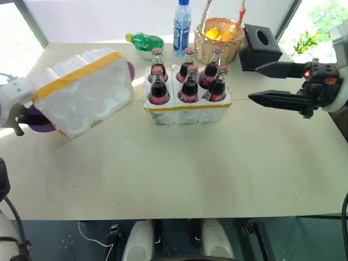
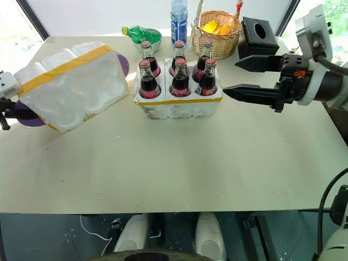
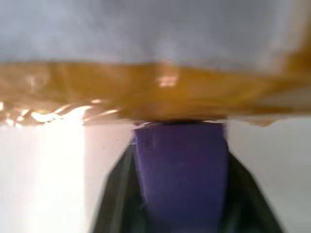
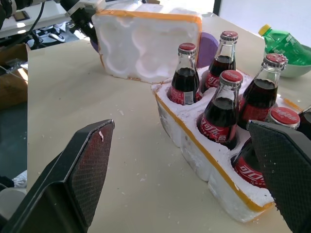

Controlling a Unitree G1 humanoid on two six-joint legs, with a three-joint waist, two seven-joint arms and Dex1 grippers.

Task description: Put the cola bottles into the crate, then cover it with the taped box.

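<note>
Cola bottles [image 2: 176, 73] red-labelled, six in crate [image 2: 178, 105]; left claw [image 2: 6, 106] pinching taped box [image 2: 68, 87]; right claw [image 2: 244, 77] spread

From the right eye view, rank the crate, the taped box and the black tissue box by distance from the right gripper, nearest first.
From the right gripper:
1. Crate, just ahead of the lower fingertip, mid-table.
2. Black tissue box, behind the gripper at the table's far edge; close to the crate's rank, only slightly farther.
3. Taped box, tilted at the far left, by the left gripper.
</note>
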